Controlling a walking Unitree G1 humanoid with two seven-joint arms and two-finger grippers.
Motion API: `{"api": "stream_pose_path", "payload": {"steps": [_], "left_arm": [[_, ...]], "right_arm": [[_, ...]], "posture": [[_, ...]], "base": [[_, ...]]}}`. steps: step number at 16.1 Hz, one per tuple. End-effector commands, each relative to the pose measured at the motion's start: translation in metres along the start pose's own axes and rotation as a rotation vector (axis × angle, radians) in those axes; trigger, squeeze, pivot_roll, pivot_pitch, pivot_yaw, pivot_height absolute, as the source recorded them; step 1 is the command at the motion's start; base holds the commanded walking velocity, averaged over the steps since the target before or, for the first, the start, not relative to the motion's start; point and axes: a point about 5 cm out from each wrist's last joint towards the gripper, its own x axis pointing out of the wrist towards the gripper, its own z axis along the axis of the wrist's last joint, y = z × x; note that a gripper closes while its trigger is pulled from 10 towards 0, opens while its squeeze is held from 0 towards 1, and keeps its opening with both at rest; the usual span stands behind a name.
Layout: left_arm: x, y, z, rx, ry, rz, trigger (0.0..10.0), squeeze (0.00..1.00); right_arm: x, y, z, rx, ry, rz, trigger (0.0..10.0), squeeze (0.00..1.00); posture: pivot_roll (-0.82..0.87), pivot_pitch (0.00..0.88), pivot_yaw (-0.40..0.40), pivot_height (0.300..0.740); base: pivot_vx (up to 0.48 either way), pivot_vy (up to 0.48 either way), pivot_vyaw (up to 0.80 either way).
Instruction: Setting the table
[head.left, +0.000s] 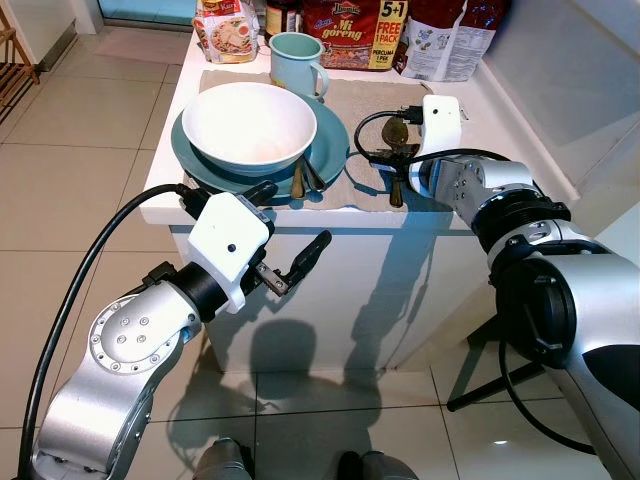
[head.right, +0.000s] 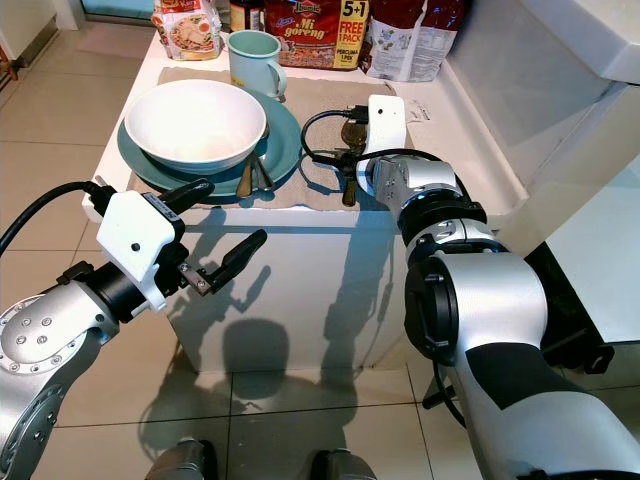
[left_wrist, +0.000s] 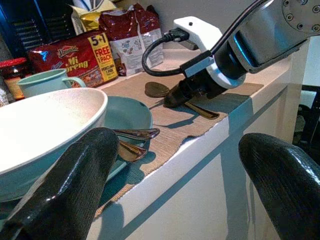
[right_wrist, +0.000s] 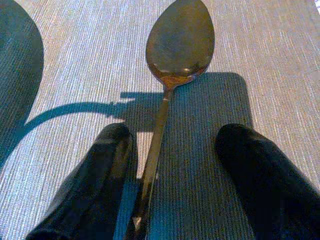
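A white bowl (head.left: 250, 125) sits on a teal plate (head.left: 330, 140) on a beige placemat (head.left: 350, 95). Two bronze utensils (head.left: 305, 180) rest on the plate's right rim. A teal mug (head.left: 295, 60) stands behind the plate. To the right, a bronze spoon (right_wrist: 180, 40) lies flat on the mat. My right gripper (head.left: 392, 160) is low over it, open, with one finger on each side of the handle. My left gripper (head.left: 297, 215) hangs open and holding nothing, in front of the counter edge, just below the plate.
The white counter (head.left: 170, 150) is narrow, with snack packets (head.left: 350, 30) and jars along its back. A white ledge (head.left: 560, 90) runs along its right side. Tiled floor (head.left: 80, 160) lies to the left and in front.
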Motion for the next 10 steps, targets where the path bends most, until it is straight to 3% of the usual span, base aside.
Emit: {"api": "stream_pose_path", "payload": {"steps": [1, 10], "left_arm": [[0.0013, 0.0005, 0.0007, 0.0, -0.002, -0.003, 10.0, 0.0], [0.0021, -0.0002, 0.0015, 0.0, -0.006, -0.007, 10.0, 0.0]], "right_arm": [[-0.0015, -0.004, 0.0015, -0.002, 0.02, -0.015, 0.0, 0.0], [-0.0021, -0.0017, 0.0049, -0.015, 0.011, -0.008, 0.0, 0.0]], "posture": [[0.09, 0.138, -0.138, 0.74], [0.09, 0.133, -0.142, 0.74]], "base": [[0.0, 0.0, 0.0], [0.0, 0.0, 0.0]]}}
